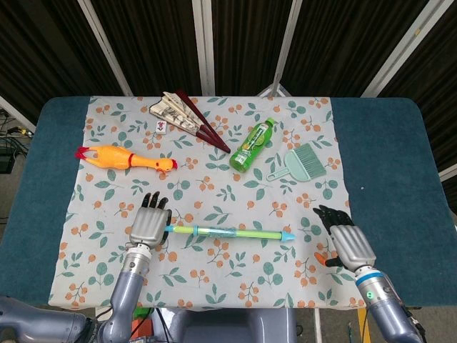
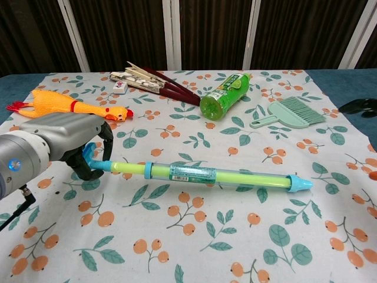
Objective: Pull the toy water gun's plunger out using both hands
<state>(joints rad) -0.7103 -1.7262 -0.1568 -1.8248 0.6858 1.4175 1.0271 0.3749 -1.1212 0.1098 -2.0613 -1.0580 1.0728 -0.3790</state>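
The toy water gun (image 1: 228, 232) (image 2: 206, 174) lies flat on the flowered cloth, a green tube with a blue nozzle tip (image 2: 301, 184) pointing right. Its blue plunger handle (image 2: 89, 158) is at the left end. My left hand (image 1: 148, 224) (image 2: 62, 144) grips that handle with its fingers curled around it. My right hand (image 1: 346, 243) hovers to the right of the nozzle tip, fingers apart and holding nothing, a short gap from the gun. In the chest view only a dark bit of the right hand (image 2: 359, 107) shows at the right edge.
A yellow rubber chicken (image 1: 125, 158) (image 2: 65, 106) lies behind the left hand. Farther back are folded fans (image 1: 189, 118) (image 2: 153, 81), a small white tile (image 1: 162, 126), a green bottle (image 1: 252, 145) (image 2: 224, 96) and a green hand brush (image 1: 303, 163) (image 2: 291, 113).
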